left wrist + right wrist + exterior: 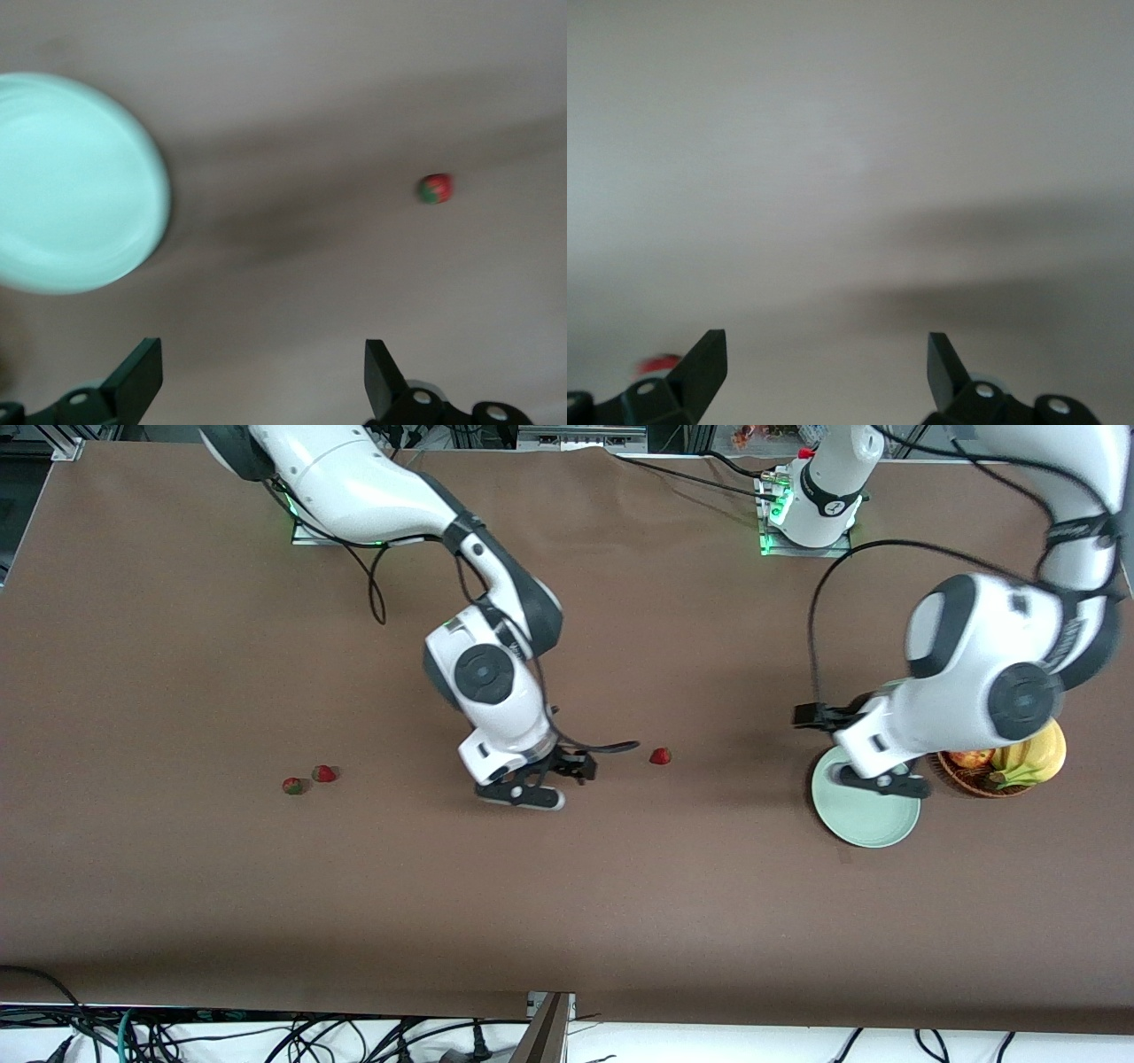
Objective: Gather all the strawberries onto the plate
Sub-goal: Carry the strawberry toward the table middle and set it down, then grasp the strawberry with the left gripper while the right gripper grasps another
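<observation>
Brown table point(177, 646), three strawberries point(660, 756) loose, plate point(873, 819) bare

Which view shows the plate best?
The left wrist view: the plate fills much of it, nearly whole and unblocked, though cut at the edge. In the front view the left arm covers part of the plate. The right wrist view shows none of it.
</observation>
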Controlling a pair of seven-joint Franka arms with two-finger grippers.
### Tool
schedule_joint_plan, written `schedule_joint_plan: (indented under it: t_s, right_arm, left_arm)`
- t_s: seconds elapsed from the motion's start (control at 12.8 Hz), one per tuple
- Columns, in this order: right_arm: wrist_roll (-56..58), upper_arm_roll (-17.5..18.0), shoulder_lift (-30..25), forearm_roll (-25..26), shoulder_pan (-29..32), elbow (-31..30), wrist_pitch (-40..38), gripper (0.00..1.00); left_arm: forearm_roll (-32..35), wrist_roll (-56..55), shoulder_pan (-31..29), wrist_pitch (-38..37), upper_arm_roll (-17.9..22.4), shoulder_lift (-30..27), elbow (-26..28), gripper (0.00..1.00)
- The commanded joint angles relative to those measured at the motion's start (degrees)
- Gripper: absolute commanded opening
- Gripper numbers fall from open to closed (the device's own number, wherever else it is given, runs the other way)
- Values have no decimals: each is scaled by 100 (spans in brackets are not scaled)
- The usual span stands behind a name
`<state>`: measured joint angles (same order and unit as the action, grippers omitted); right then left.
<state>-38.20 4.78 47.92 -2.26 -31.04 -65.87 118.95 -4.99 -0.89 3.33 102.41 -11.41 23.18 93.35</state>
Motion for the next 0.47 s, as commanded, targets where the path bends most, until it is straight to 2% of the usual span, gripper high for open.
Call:
schedule_joint_plan:
  t_s: [0.0, 0.16, 0.39]
  right_arm:
    - [1320, 67, -379, -46, 728, -418, -748, 100]
    - [2005, -64, -388, 59, 1151, -418, -1512, 100]
    - [3429, -845, -388, 86, 1188, -716, -1700, 100]
  left_arm:
    - [-99, 36, 412, 576, -159, 415, -177, 100]
    - [-29, 28, 860, 1269, -168, 687, 33, 100]
    - [392, 36, 1081, 2587, -177, 802, 709, 100]
